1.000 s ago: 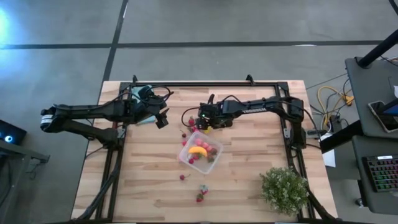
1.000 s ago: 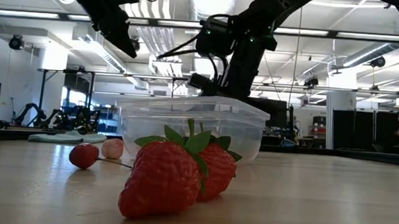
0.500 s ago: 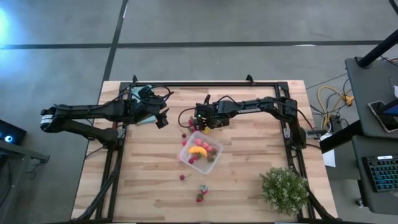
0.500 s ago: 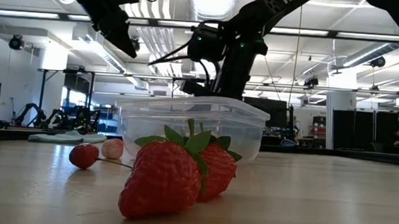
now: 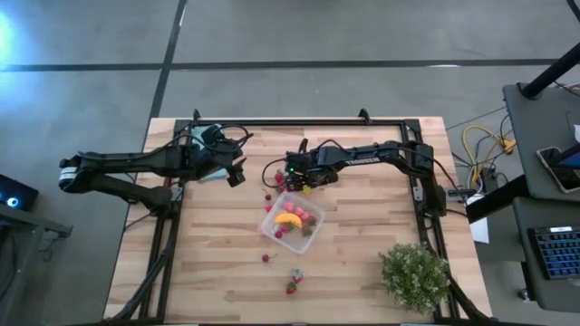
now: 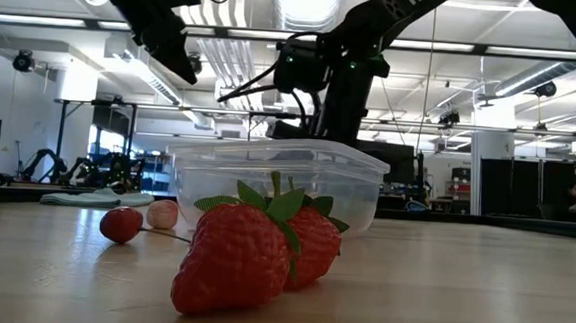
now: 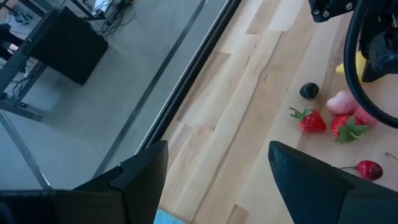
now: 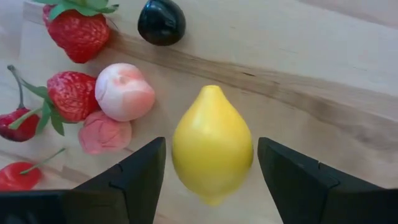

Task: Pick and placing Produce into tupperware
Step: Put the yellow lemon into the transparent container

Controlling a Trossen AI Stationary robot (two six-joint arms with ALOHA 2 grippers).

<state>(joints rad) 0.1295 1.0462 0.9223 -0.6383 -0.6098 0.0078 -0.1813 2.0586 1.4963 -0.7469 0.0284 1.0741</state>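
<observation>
Just beyond the clear tupperware tub point(image 5: 291, 220), the right gripper point(image 8: 209, 180) hangs over a yellow lemon point(image 8: 212, 144), fingers spread on either side without touching it. 2 strawberries point(image 8: 78, 30), a peach point(image 8: 124, 92) and a dark plum point(image 8: 161, 20) lie beside it. Farther from the tub, the left gripper point(image 7: 217, 180) waits, jaws apart.

Your two arms are dark, nearly black, built of slim tubular links joined by bulkier blocky joints, and thin black cables loop loosely over the wrist of each. The right arm point(image 5: 362, 156) carries small white lettering along its forearm link and a green light at the wrist, while the left arm point(image 5: 127, 165) bends at its elbow in a rounded joint with a pale band. Each gripper's fingers point(image 8: 134, 180) are matte black, flat-faced wedges with angular edges.
</observation>
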